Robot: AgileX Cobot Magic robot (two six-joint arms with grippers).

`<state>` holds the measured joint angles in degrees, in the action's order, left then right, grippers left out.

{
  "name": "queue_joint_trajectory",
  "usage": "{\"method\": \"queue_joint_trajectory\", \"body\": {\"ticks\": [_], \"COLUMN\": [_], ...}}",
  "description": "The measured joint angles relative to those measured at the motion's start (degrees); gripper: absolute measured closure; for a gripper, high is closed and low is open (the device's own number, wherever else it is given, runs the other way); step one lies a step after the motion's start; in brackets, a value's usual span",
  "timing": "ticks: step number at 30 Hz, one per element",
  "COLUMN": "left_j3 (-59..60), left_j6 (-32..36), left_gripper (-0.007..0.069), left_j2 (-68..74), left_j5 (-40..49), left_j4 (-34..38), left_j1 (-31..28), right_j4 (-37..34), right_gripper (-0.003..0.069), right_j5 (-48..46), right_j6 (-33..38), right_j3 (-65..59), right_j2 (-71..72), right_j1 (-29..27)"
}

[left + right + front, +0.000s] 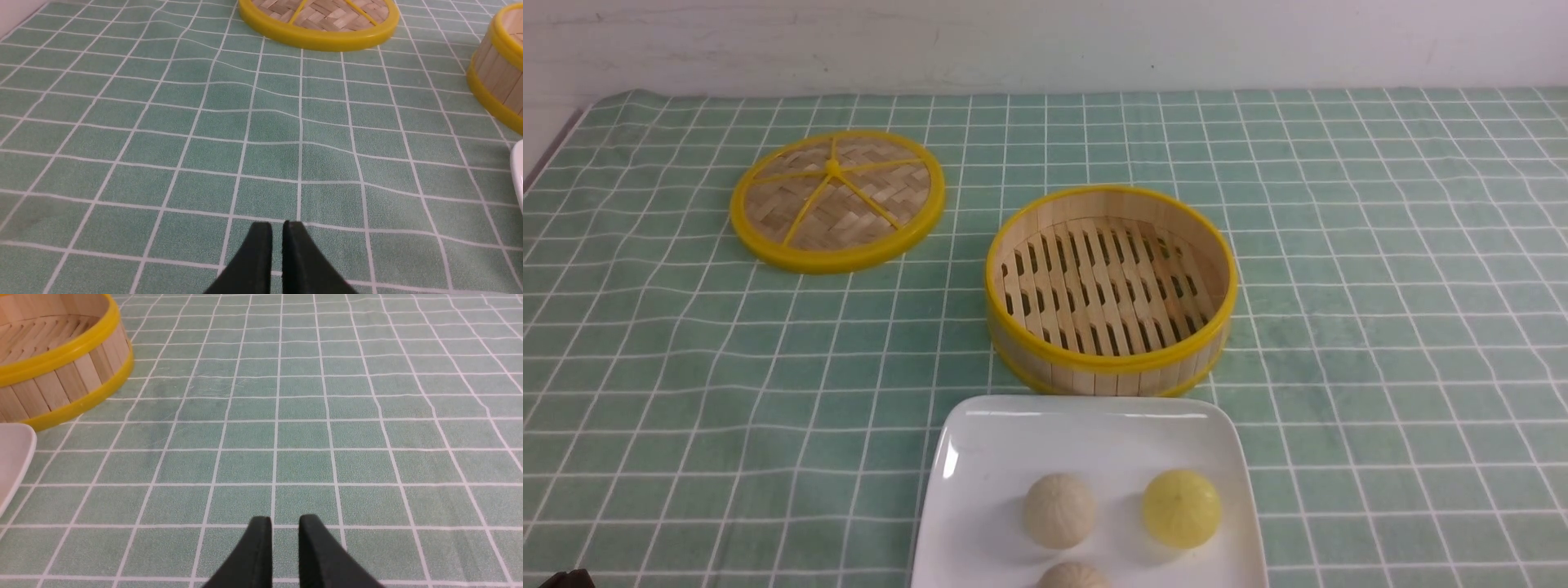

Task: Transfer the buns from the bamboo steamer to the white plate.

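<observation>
The bamboo steamer (pixel 1111 290) is empty; all three buns (pixel 1181 508) sit on the white plate (pixel 980 457). Left pincer (pixel 277 234) and right pincer (pixel 284 528) are slightly apart, holding nothing. Nothing remains to move.

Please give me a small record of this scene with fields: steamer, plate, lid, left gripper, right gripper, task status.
steamer: bamboo steamer empty, slatted floor bare
plate: white plate holds yellow bun, cream bun, third bun at the near edge
lid: woven lid flat on cloth, left of steamer
left gripper: narrow gap, holds nothing
right gripper: slightly open, holds nothing
task status: appears done
</observation>
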<state>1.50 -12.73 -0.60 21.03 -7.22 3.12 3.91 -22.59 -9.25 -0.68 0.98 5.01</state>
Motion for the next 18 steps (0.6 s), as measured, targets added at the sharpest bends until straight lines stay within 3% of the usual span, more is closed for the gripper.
{"method": "queue_joint_trajectory", "body": {"ticks": [18], "left_j3": [-0.1], "left_j6": [0.0], "left_gripper": [0.0536], "left_j2": [0.0], "left_j5": [0.1], "left_j4": [0.0], "left_j1": [0.0], "right_j4": [0.0], "right_gripper": [0.0526], "right_j5": [0.0], "right_j6": [0.0], "right_j3": [0.0], "right_j2": [0.0], "right_j1": [0.0]}}
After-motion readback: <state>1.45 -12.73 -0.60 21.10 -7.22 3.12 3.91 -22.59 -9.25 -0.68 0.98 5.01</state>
